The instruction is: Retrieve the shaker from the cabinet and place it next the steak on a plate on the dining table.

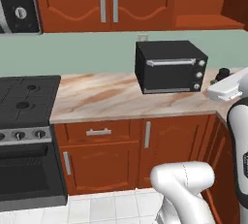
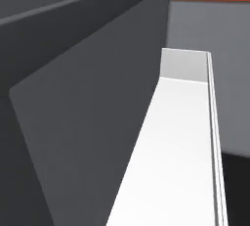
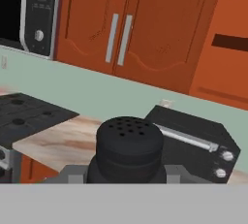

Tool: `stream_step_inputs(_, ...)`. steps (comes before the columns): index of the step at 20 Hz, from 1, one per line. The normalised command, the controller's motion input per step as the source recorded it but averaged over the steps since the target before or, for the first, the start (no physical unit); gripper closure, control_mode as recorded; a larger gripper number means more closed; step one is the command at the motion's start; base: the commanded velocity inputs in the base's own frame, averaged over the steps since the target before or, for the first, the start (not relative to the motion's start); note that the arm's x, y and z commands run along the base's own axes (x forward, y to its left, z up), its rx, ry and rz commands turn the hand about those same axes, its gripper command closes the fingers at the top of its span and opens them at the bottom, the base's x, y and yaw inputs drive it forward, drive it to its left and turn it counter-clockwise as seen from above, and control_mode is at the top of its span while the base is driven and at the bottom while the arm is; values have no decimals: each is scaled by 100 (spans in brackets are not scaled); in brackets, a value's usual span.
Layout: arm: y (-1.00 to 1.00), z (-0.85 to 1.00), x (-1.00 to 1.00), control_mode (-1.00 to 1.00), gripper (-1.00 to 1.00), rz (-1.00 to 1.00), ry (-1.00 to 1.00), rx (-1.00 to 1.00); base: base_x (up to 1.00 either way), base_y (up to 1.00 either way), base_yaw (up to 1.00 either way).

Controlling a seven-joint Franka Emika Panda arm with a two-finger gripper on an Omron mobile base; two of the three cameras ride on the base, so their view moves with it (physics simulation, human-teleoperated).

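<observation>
The black shaker (image 3: pixel 129 145), round with a holed top, sits upright between my gripper's (image 3: pixel 127 173) fingers (image 3: pixel 72 174), which are shut on it. In the left base view my white hand (image 1: pixel 225 90) hangs over the counter's right end, just right of the toaster oven, with a small dark piece (image 1: pixel 223 74) above it. The reddish-brown wall cabinet (image 1: pixel 107 0) (image 3: pixel 121 29) has its curved-panel doors closed; beside it on the right an open compartment (image 1: pixel 232 5) shows a shelf. The steak, the plate and the dining table are out of view.
A black toaster oven (image 1: pixel 169 67) (image 3: pixel 193 140) stands on the marbled counter (image 1: pixel 101 97). At the left are a black stove (image 1: pixel 26 97) (image 3: pixel 29 111) and a microwave (image 1: pixel 17 2) (image 3: pixel 29 9). Dark grey and white surfaces (image 2: pixel 176 146) stand close before the right base camera.
</observation>
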Motion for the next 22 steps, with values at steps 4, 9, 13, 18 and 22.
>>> stream_step_inputs(4,0,0,0,100,100,0,0,0,-13,42,49)
stream_step_inputs(9,0,0,0,100,100,0,0,0,0,46,63)
stream_step_inputs(13,0,0,0,100,100,0,0,0,0,42,69)
stream_step_inputs(18,0,0,0,100,100,0,0,0,0,42,66)
stream_step_inputs(22,0,0,0,100,100,0,0,0,0,53,66)
